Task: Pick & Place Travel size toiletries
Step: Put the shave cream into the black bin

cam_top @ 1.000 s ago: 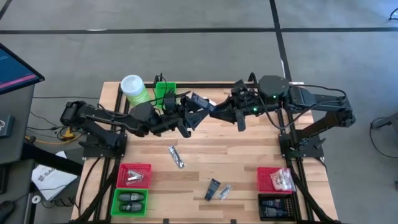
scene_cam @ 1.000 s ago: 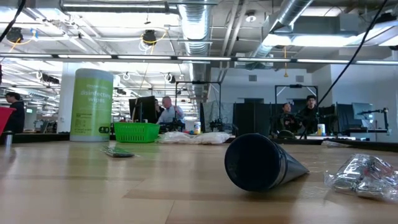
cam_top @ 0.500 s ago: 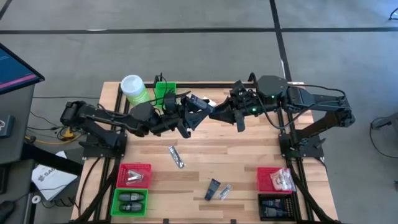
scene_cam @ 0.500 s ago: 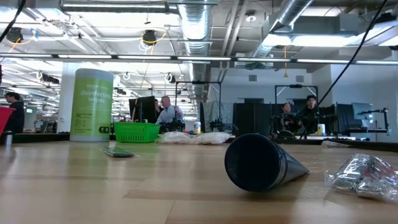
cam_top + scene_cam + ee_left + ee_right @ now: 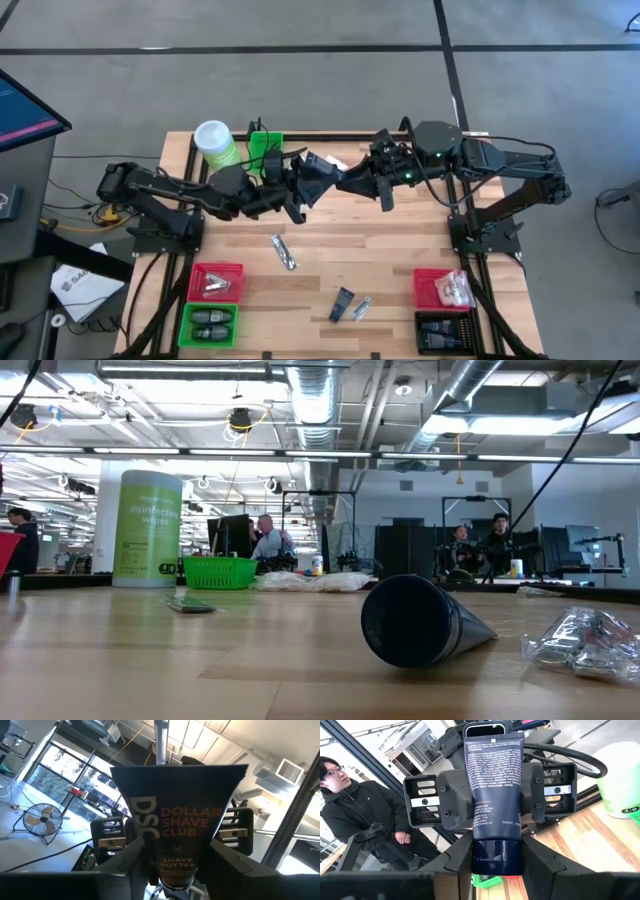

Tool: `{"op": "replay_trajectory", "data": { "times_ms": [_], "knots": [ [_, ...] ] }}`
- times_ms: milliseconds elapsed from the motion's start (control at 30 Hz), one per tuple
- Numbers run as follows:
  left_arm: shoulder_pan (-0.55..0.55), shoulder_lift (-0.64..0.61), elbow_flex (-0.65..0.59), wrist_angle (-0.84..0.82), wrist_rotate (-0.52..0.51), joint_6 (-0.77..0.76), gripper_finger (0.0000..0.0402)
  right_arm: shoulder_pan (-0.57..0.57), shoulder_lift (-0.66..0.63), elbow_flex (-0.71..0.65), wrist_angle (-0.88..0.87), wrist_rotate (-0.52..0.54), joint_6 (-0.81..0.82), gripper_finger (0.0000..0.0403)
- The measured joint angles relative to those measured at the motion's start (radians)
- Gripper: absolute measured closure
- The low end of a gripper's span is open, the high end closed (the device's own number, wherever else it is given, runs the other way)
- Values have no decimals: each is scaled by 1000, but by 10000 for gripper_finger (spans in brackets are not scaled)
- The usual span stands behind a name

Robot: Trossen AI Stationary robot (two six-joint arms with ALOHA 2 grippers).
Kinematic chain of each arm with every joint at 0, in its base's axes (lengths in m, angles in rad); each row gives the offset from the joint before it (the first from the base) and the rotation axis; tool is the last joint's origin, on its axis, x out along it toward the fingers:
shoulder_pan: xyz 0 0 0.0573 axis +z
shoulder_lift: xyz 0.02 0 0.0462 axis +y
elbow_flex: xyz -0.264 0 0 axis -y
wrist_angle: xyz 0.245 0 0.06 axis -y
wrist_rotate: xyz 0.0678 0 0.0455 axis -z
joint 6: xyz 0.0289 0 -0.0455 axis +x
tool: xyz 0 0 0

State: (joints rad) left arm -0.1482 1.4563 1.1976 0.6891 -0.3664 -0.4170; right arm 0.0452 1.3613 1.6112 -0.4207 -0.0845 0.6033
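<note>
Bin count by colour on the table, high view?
Red bins: 2
Green bins: 2
Black bin: 1
Total: 5

I see both arms meeting over the far middle of the counter (image 5: 400, 250), the left tool (image 5: 303, 187) and right tool (image 5: 352, 180) facing each other with a tube (image 5: 322, 178) between them. Far left stands a canister (image 5: 214, 143), a basket (image 5: 265, 148) just right of it. Mid-counter lies a packet (image 5: 284, 251); nearer me, two more (image 5: 350, 305). Near left sit two bins (image 5: 213, 302), one behind the other; near right, two more (image 5: 443, 310).
</note>
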Motion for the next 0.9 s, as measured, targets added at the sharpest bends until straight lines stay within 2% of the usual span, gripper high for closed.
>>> {"op": "replay_trajectory", "data": {
  "times_ms": [200,433,767,900],
  "knots": [
    [0,0,0,0,0,2,284,0,0,0,1,0,0,279],
    [0,0,0,0,7,2,296,0,0,0,3,-2,-4,270],
    [0,0,-1,-4,8,2,298,-1,-7,0,13,-12,-9,176],
    [0,0,-1,-6,8,2,298,-21,-24,0,0,-54,-10,151]
  ]
}}
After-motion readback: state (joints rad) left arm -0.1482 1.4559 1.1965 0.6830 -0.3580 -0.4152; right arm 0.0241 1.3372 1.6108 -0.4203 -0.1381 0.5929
